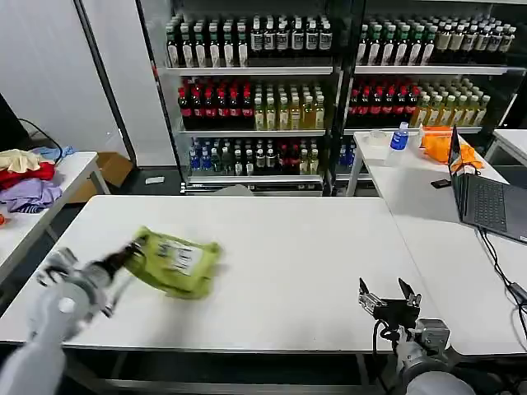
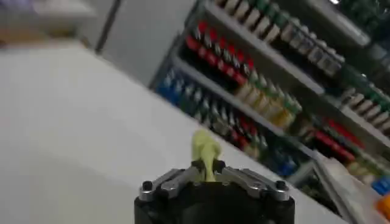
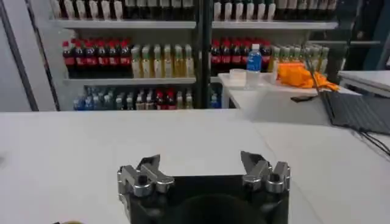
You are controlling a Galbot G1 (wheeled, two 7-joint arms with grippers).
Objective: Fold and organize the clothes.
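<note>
1. Nearest the robot, the right claw (image 1: 387, 298) sits at the front edge of the white desk (image 1: 296, 263), well off to the right of the lime-green T-shirt (image 1: 174, 262). Its jaws are spread wide with nothing between them, so I'd say it's just waiting.
2. The left claw (image 1: 125, 257) is right at the T-shirt's left edge. In the left wrist view a tuft of green fabric (image 2: 204, 152) pokes up between the closed jaws, so it's pinching that edge, probably to drag or flip the shirt for a fold.
3. The T-shirt hangs bunched from the left claw over the desk's left half, printed graphic (image 1: 179, 257) facing up. Not neatly folded yet, I'd guess.
4. Farther left of the T-shirt, a side table carries the red, purple and cream garment pile (image 1: 26, 183).
5. Far behind the T-shirt, the shelves (image 1: 255, 70) are packed with bottles. No bins or baskets anywhere.
</note>
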